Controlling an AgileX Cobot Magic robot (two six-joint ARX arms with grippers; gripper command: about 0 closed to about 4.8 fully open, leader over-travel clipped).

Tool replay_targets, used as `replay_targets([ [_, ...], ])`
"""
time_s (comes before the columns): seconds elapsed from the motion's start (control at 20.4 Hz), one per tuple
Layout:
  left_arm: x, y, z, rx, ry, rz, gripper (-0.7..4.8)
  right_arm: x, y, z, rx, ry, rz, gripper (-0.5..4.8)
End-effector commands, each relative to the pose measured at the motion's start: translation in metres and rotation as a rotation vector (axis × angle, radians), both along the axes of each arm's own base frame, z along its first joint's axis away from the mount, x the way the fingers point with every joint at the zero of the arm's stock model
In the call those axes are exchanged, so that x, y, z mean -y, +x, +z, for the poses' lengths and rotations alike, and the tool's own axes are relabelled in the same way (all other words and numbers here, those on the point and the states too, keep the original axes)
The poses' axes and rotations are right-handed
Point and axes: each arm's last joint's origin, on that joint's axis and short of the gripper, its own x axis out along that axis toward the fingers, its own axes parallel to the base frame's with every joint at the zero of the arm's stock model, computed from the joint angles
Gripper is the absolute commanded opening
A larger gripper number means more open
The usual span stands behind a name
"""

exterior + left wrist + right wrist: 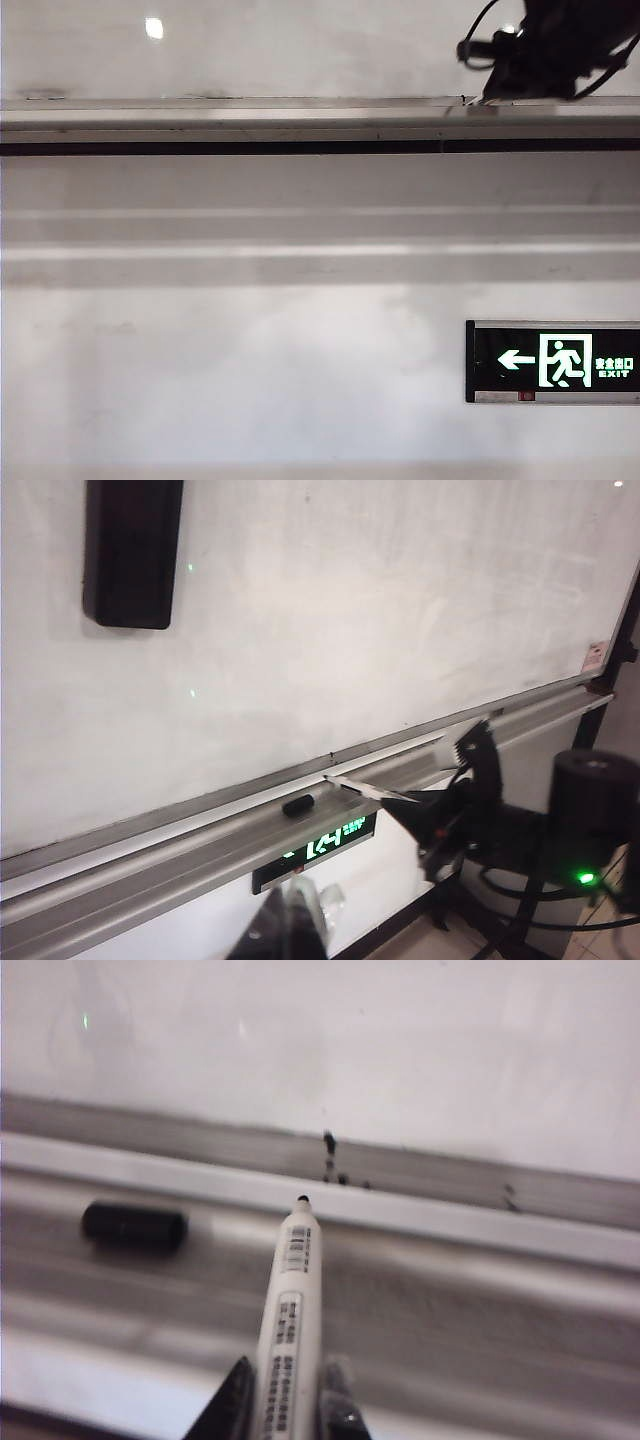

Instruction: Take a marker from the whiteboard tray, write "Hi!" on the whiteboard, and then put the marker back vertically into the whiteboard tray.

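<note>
Now you have the right gripper point(292, 1400) closed on the marker point(290, 1335), its two fingers pressing the white barrel from both sides, with the uncapped tip pointing toward the whiteboard point(400, 1040). The marker is just above the whiteboard tray point(480, 1290), and its black cap point(134, 1227) lies alone on the tray, a little to the side of the tip. To do this step well, I think you should lift the marker straight up from the tray before you move toward the whiteboard, and keep the barrel firm so the tip does not swing or touch the tray edge. The left gripper point(290, 925) waits higher than the tray, well apart from the marker; whether it is open or closed I cannot tell.
</note>
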Motion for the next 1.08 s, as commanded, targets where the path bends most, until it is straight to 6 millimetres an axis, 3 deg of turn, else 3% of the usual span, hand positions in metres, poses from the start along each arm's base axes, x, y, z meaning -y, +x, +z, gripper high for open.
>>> replay_targets([
  [0.05, 0.0, -0.001, 0.003, 0.021, -0.006, -0.003, -0.05, 0.004, -0.018, 0.015, -0.031, -0.003, 0.003, -0.01],
  [0.25, -0.001, -0.001, 0.004, 0.027, -0.011, -0.003, -0.05, 0.012, -0.051, 0.043, -0.003, 0.005, 0.008, -0.01],
  [0.59, -0.001, -0.002, 0.01, 0.083, -0.053, -0.004, -0.05, 0.03, -0.126, 0.113, 0.208, 0.058, 0.01, -0.01],
  [0.83, -0.001, -0.002, 0.011, 0.091, -0.058, -0.009, -0.05, 0.033, -0.136, 0.173, 0.278, 0.076, 0.012, -0.01],
  [1.08, -0.005, -0.006, 0.022, 0.122, -0.082, 0.026, -0.05, 0.02, -0.121, 0.214, 0.337, 0.098, 0.058, -0.01],
])
